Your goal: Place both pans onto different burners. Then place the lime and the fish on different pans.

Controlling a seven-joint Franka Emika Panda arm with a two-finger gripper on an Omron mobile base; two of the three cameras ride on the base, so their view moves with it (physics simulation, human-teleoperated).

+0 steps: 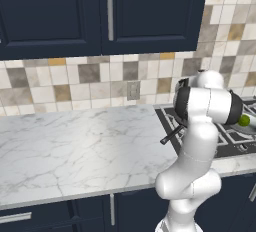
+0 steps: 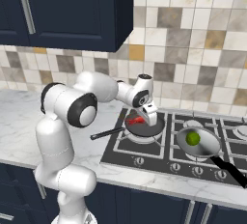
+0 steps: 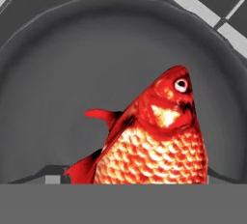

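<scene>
The white arm's two-finger gripper (image 2: 148,115) hangs just above the matte black round frying pan (image 2: 150,130), which sits on the rear-left burner of the black gas cooktop (image 2: 166,154); the pan's long straight black handle (image 2: 107,133) projects left over the white marble counter (image 1: 75,146). The bright red-orange fish (image 3: 157,133) lies inside this pan, directly below the gripper. The jaws stand spread wide, with nothing gripped between them. The paler grey metal frying pan (image 2: 205,147) rests on the adjacent burner to the right, its dark handle (image 2: 230,169) pointing toward the front right. The small round yellow-green lime (image 2: 193,138) lies inside the grey pan.
</scene>
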